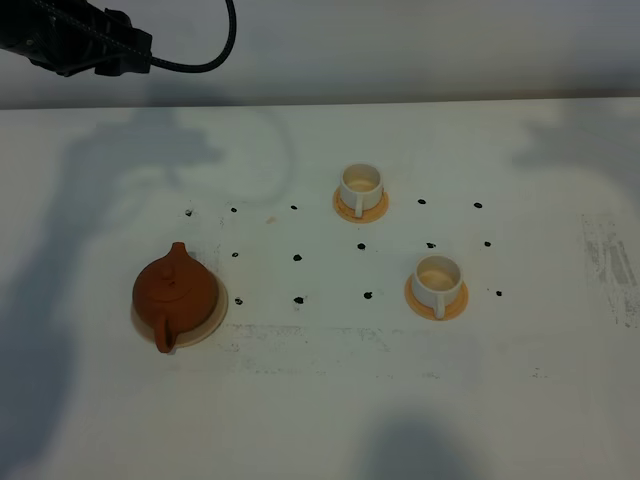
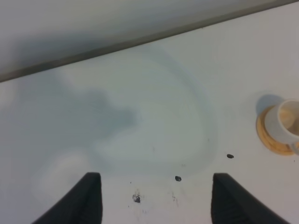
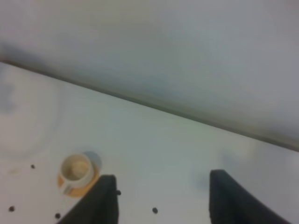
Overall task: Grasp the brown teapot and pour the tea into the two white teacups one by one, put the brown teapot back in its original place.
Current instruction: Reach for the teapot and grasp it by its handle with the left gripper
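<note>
Brown teapot sits on beige coaster. White teacup right-behind teapot, second white teacup farther right. Left gripper and right gripper: jaws wide, empty, teapot nowhere near. Risk: shallow handle grip lets pot swing, lid slips, tea misses small cups.

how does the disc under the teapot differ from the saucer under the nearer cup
The coaster is pale beige; the saucer is orange. The coaster is clearly wider than the saucer. The coaster carries the brown teapot, the saucer a white teacup. Both are flat round discs on the table.
</note>
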You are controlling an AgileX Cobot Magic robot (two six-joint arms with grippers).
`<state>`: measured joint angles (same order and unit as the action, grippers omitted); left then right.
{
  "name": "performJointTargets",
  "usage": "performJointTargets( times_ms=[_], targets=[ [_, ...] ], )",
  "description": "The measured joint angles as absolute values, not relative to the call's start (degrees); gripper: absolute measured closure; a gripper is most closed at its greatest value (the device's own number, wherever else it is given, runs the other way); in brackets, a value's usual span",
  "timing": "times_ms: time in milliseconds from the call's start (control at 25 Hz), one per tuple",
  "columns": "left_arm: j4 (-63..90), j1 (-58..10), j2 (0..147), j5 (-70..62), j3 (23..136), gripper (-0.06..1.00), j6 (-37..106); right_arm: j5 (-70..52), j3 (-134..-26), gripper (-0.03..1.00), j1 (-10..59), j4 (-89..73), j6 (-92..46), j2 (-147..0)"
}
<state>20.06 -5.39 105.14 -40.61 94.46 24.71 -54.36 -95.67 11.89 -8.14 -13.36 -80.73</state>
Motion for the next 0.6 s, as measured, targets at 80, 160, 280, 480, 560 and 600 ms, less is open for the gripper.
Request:
performJointTargets(
  times_ms=[80, 160, 280, 480, 560, 600],
  targets=[
    [20.0, -5.4, 105.1, -41.1, 94.5, 0.45, 24.6, -55.8, -93.8, 0.51, 11.9, -8.1, -13.2, -75.3],
    [20.0, -5.4, 105.1, -41.2, 94.5, 0.45, 24.6, -56.7, -92.0, 0.51, 11.9, -7.9, -13.2, -70.7],
    [20.0, -5.4, 105.1, -41.3, 94.5, 0.45, 24.6, -58.5, -89.8, 0.51, 11.9, -7.8, -13.2, -64.5],
    [20.0, -5.4, 105.1, -41.5, 94.5, 0.45, 24.0, -62.6, -83.4, 0.51, 11.9, -7.8, -13.2, -54.3],
    [19.8, -5.4, 105.1, -42.1, 94.5, 0.45, 22.4, -62.8, -79.9, 0.52, 11.9, -7.8, -13.2, -50.2],
    [19.1, -5.4, 105.1, -42.3, 94.5, 0.45, 21.0, -63.0, -77.9, 0.52, 11.9, -7.8, -13.0, -48.0]
  ],
)
